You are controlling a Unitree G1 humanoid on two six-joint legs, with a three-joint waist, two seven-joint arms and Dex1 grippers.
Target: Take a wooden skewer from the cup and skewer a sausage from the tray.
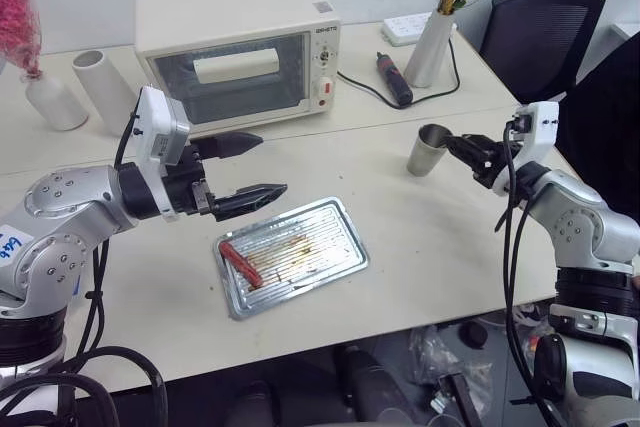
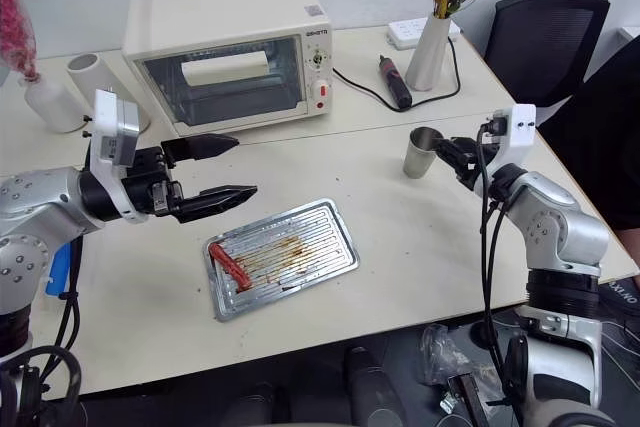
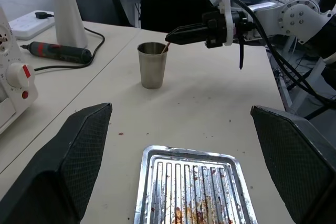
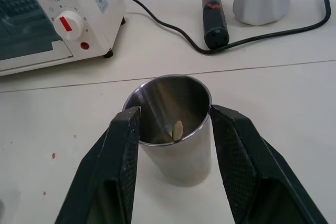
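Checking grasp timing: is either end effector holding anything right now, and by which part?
Nothing is held. The right end effector straddles the cup rim, fingers apart around the skewer tip. The left end effector is open, empty.

A small dark brand word sits at the upper right of the white toaster oven's [image 1: 240, 47] front, too small to read.

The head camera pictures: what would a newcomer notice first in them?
Probably the metal tray in the middle of the table, grease-stained, with one red sausage lying at its left end. Next, the right gripper at the metal cup, one finger at each side of the rim, with the tip of a wooden skewer inside. The left gripper hangs wide open above the tray's left side.
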